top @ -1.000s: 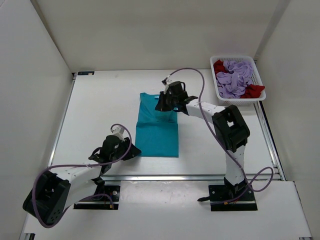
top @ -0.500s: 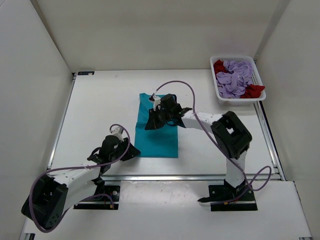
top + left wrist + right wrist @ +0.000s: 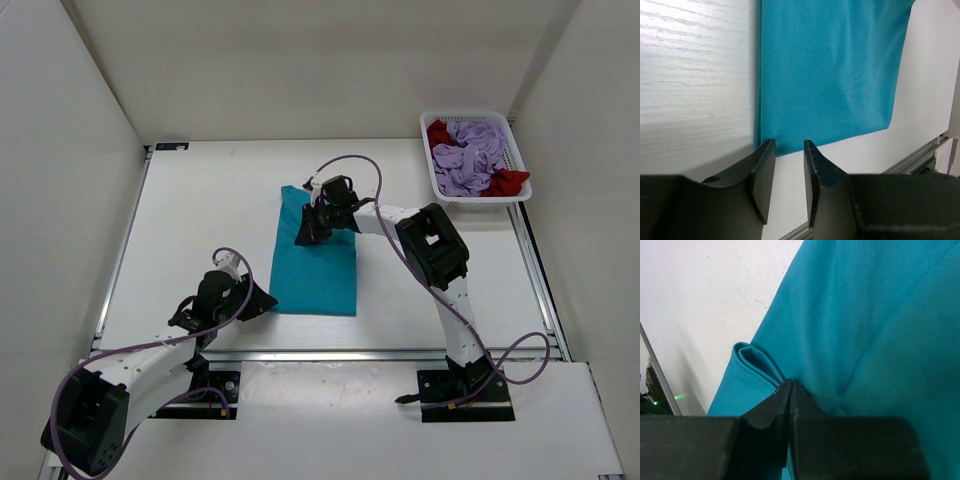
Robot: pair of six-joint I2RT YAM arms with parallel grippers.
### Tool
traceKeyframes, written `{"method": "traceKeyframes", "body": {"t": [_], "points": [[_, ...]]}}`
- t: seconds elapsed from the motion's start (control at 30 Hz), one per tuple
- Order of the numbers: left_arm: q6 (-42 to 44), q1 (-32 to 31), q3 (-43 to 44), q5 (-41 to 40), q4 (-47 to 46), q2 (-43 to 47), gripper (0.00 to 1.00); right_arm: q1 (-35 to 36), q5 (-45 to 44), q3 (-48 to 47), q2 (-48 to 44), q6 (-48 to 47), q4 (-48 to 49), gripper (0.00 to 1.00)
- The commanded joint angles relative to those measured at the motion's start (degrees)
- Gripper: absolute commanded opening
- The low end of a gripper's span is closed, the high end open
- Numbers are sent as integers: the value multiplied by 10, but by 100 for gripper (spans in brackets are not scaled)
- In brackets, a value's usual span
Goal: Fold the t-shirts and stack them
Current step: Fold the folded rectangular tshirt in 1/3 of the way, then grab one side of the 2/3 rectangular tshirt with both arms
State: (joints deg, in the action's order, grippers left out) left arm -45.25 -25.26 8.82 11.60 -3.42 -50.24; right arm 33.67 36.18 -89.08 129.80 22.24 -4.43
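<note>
A white table (image 3: 200, 220) seen from above, with two robot arms mounted at its near edge. A teal t-shirt (image 3: 318, 265) lies near the middle of the table, folded into a long narrow rectangle running from near to far. The right arm reaches across to the far half of the shirt, and the right gripper (image 3: 307, 233) sits over the shirt's left side. In the right wrist view, the right gripper (image 3: 791, 386) has its two dark fingers pressed together, pinching a rolled fold of the teal fabric (image 3: 865, 315) at a hemmed edge. The left arm lies low along the near left of the table, with the left gripper (image 3: 258, 300) just beside the shirt's near left corner. In the left wrist view, the left gripper (image 3: 789, 150) has its fingers a narrow gap apart with nothing between them. Their tips are at the shirt's (image 3: 830, 70) near edge, though it is hard to tell whether they touch the cloth. At the far right corner of the table stands a white basket (image 3: 483, 200) holding crumpled purple clothing (image 3: 468, 155) and red clothing (image 3: 508, 181), well apart from the teal shirt.
</note>
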Motion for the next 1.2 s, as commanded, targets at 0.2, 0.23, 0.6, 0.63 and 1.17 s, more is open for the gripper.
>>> {"method": "traceKeyframes", "body": {"t": [0.2,0.23,0.6,0.63,1.17], "points": [[24,0,32,-5,55,10,40,3,31,-15,-89,-7,-14,9],[41,0,45,-19,80,15,40,4,28,3,-113,-7,-10,15],[114,-67,94,-114,206,-15,46,19,-155,447,-460,80,108,35],[112,-69,89,-112,197,-20,47,24,-178,486,-488,78,92,34],[91,-79,52,-113,149,-57,42,32,-141,680,-542,142,172,39]]}}
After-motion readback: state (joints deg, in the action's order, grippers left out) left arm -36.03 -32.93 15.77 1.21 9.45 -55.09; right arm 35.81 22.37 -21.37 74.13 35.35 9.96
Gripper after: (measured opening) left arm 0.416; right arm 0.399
